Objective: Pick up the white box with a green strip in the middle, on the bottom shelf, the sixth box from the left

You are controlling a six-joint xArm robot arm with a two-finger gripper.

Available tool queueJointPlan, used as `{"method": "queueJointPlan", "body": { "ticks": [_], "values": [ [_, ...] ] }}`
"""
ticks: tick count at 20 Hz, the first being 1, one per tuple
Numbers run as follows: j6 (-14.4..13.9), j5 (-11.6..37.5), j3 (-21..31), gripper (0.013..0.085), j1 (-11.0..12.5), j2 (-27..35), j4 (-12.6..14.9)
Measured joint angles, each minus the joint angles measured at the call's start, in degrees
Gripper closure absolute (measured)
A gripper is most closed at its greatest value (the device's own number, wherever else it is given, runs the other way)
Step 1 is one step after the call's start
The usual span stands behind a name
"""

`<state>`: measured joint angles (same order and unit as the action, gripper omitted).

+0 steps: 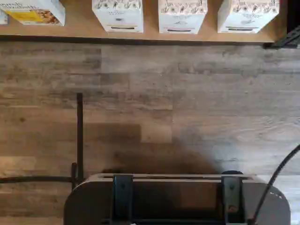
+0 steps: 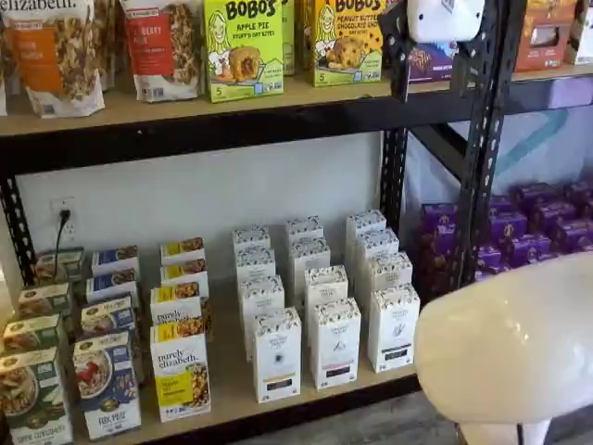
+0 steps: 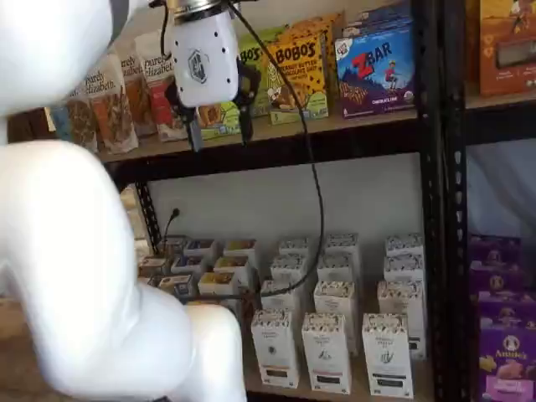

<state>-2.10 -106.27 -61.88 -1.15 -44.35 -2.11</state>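
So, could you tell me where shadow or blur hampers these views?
Wrist view: a broad shadow darkens the floor ahead of the mount. In both shelf views, the near arm is a soft, pale, out-of-focus mass; the open gripper looks slightly soft.

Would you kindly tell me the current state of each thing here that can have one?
tool: open, empty, up level with the upper shelf.
white box: upright at the front of its column, untouched.
bottom shelf: stocked with rows of upright boxes.
plug: in the wall socket.
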Motion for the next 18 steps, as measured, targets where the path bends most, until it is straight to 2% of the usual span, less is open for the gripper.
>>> {"method": "queueJointPlan", "body": {
  "ticks": [1,2,4,9,18],
  "values": [
    [-0.2,0.3,0.2,0.013,-0.4,-0.2,0.6],
    [-1.2,1.6,0.9,0.013,-2.0,-0.9,2.8],
    [-1.7,2.5,1.4,0.013,-2.8,-1.4,4.0],
    [-1.9,3.9,3.2,0.013,-3.0,-1.8,4.6],
    [-1.4,14.1,13.0,0.013,-1.9,-3.1,6.4]
  ]
}}
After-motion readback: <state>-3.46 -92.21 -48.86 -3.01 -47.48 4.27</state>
